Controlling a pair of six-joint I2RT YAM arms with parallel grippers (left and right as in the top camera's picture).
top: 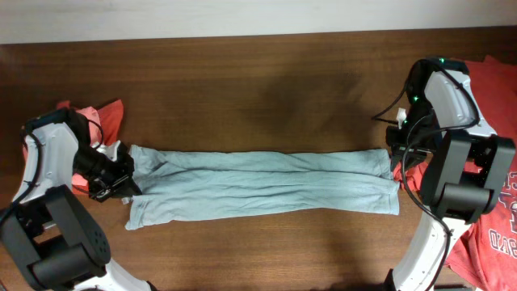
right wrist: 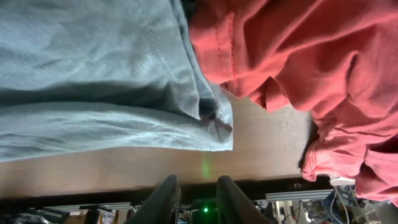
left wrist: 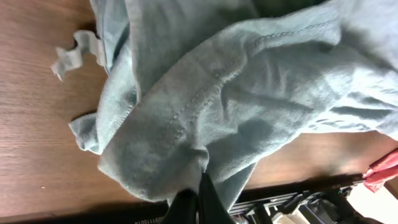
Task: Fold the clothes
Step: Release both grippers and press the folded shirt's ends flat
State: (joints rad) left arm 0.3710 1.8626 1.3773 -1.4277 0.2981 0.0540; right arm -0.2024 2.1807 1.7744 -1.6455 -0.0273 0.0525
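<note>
Left gripper (left wrist: 198, 208): fingers clamped on a bunched fold at the left end of the pale blue trousers (top: 266, 182). Right gripper (right wrist: 198, 198): fingers apart, holding nothing, just off the hems. Trousers lie stretched lengthwise across the table (top: 242, 81), with a red shirt (top: 494, 170) beside the hems.

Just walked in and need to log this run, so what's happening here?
Two robot arms are folding light blue pants stretched flat across the table. The left gripper pinches the waistband end; the right gripper sits open by the cuffs, holding nothing. A red shirt lies at the right.
</note>
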